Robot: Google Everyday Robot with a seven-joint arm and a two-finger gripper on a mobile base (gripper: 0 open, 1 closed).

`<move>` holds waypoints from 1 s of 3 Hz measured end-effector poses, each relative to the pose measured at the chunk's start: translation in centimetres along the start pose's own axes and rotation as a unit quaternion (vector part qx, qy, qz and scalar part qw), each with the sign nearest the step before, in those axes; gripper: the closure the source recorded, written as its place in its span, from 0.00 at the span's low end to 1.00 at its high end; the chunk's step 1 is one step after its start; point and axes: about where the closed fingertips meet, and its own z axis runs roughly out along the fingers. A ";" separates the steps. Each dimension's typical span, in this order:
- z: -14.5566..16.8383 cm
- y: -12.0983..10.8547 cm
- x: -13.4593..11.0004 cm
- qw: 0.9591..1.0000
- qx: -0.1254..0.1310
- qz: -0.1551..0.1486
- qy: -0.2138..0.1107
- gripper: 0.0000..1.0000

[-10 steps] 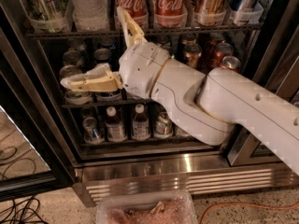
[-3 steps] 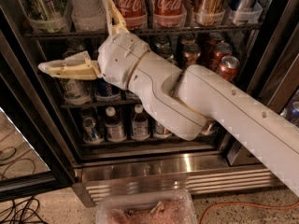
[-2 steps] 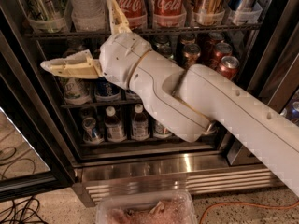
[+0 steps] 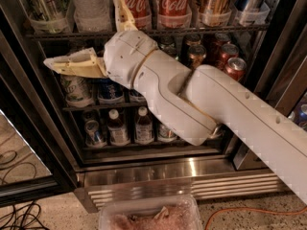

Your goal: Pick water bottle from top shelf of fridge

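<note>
The water bottle, clear and ribbed, stands in a clear bin on the top shelf of the fridge; its cap is cut off by the frame's top edge. My gripper is open, just below and in front of the bottle's base. One finger points left under the shelf edge. The other finger points up between the water bottle and a Coca-Cola bottle. Nothing is held.
A second Coca-Cola bottle and cans in bins fill the top shelf to the right. Cans line the middle rack and small bottles the lower one. The glass door stands open at left. A plastic tub and cables lie on the floor.
My gripper has shifted slightly up and to the left, at the top shelf's edge. In the last second it has barely shifted. The fingers have stayed open.
</note>
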 end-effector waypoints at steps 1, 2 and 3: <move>0.0 -1.7 -0.4 0.999 0.029 -0.003 0.013 0.00; 0.0 -1.7 -0.4 1.000 0.029 -0.003 0.013 0.00; 0.5 -1.6 1.2 0.999 0.030 0.009 0.033 0.00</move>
